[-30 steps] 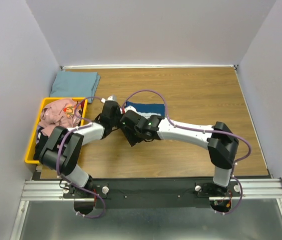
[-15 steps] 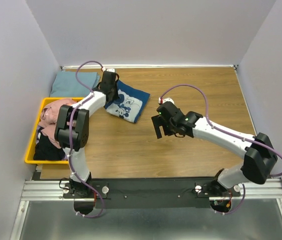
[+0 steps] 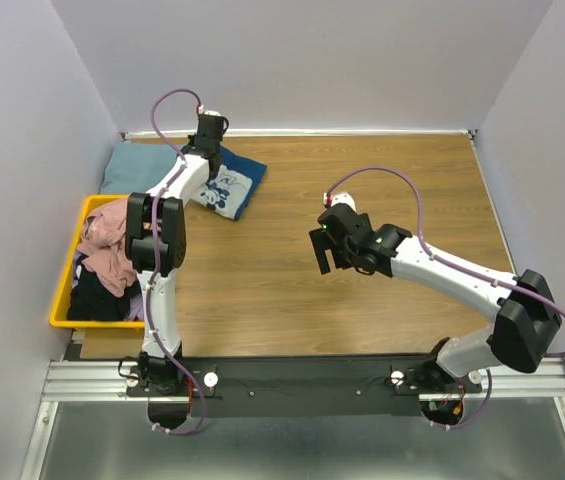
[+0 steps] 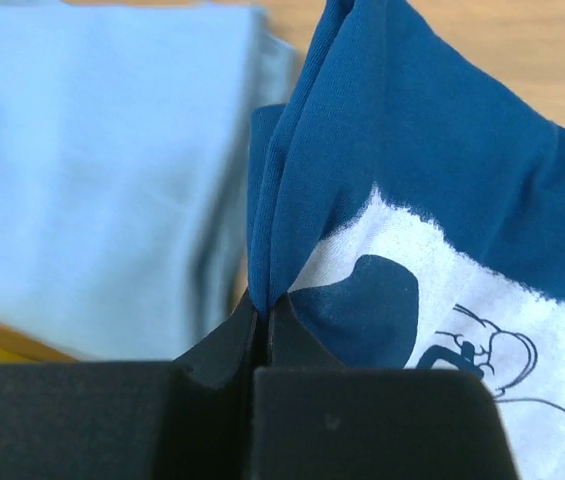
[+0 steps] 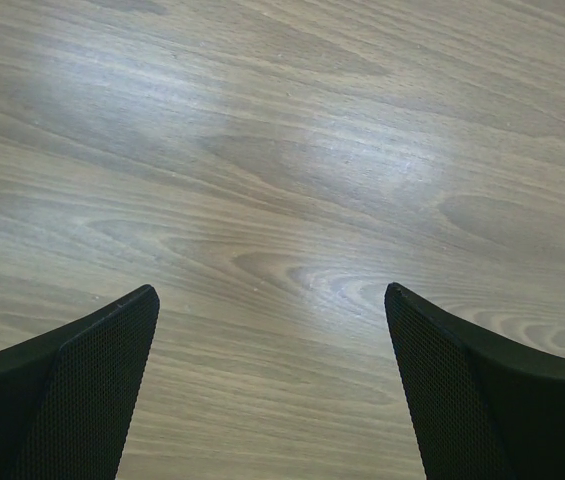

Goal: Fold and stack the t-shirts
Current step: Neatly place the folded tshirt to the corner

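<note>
A folded dark navy t-shirt [image 3: 230, 185] with a white cartoon print lies at the back left of the table, just right of a folded pale grey-blue t-shirt [image 3: 142, 165]. My left gripper [image 3: 209, 150] is shut on the navy shirt's edge; the wrist view shows the cloth [image 4: 432, 170] pinched between the closed jaws of the gripper [image 4: 262, 305], with the grey-blue shirt [image 4: 92, 170] beside it. My right gripper [image 3: 330, 262] hangs open over bare wood mid-table, its fingers [image 5: 82, 380] wide apart and holding nothing. Pink [image 3: 107, 235] and black [image 3: 97, 295] t-shirts lie crumpled in the bin.
A yellow plastic bin [image 3: 60, 300] sits at the left edge near the front. White walls close the table at the back and both sides. Bare wood [image 3: 382, 190] stretches across the middle and right.
My left gripper has carried the navy t-shirt from mid-table to the back left, beside the grey-blue one. My right gripper let go, opened wide and drew back to the right.
</note>
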You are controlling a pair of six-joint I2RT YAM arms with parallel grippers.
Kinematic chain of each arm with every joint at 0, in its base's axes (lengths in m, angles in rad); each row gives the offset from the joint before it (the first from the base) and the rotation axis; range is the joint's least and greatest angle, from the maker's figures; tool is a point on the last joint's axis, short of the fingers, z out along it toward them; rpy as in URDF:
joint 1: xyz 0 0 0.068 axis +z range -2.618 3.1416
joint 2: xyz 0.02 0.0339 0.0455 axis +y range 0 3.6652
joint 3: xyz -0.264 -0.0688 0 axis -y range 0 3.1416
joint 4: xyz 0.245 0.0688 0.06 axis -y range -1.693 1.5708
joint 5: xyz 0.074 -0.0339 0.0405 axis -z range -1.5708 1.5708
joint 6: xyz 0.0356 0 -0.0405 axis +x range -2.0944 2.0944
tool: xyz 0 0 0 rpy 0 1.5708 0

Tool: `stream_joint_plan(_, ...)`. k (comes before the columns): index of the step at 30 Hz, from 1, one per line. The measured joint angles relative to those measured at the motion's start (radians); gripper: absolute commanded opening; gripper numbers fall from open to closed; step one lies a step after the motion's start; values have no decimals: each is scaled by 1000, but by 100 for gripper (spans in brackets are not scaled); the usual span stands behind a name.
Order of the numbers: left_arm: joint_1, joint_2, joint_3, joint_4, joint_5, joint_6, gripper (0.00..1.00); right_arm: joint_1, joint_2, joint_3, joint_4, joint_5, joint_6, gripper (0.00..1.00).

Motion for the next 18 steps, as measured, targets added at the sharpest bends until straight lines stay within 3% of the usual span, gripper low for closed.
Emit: stream_joint_plan(18,90,47,348,-63,-128,281,0,-11,86,114,-26,29,-10,100)
